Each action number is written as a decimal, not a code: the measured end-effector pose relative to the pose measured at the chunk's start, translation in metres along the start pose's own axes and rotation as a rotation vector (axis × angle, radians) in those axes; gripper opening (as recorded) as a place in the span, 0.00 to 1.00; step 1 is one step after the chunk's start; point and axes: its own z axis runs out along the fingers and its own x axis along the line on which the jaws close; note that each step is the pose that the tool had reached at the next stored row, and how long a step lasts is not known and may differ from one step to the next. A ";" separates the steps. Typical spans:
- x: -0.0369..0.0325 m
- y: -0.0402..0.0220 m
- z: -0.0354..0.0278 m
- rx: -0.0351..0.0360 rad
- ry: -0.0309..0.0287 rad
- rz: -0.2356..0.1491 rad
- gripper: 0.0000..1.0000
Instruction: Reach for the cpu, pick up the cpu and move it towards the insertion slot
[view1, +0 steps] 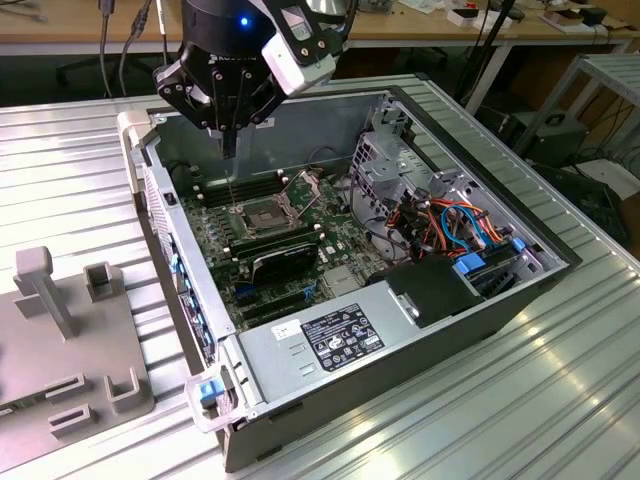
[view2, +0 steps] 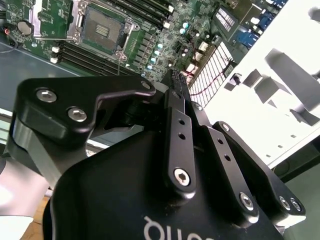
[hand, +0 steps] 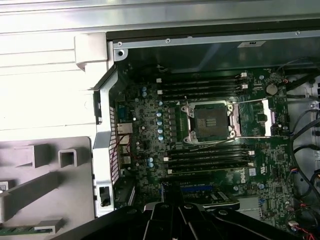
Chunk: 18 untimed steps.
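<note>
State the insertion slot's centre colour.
Dark brown; the insertion slot shows best in the first wrist view.

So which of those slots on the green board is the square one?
The insertion slot: a square socket with a shiny metal frame around a dark centre. The memory slots flanking it on two sides are long, narrow and black.

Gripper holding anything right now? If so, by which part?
Nothing, as far as shows. The gripper hangs near the insertion slot, fingertips closed together with nothing between them.
</note>
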 end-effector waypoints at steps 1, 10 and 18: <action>0.0003 0.0000 0.0000 0.0000 0.0001 0.000 0.11; 0.0053 -0.0005 0.0011 0.0003 0.0042 0.000 0.11; 0.0100 -0.0008 0.0020 0.0007 0.0088 0.000 0.11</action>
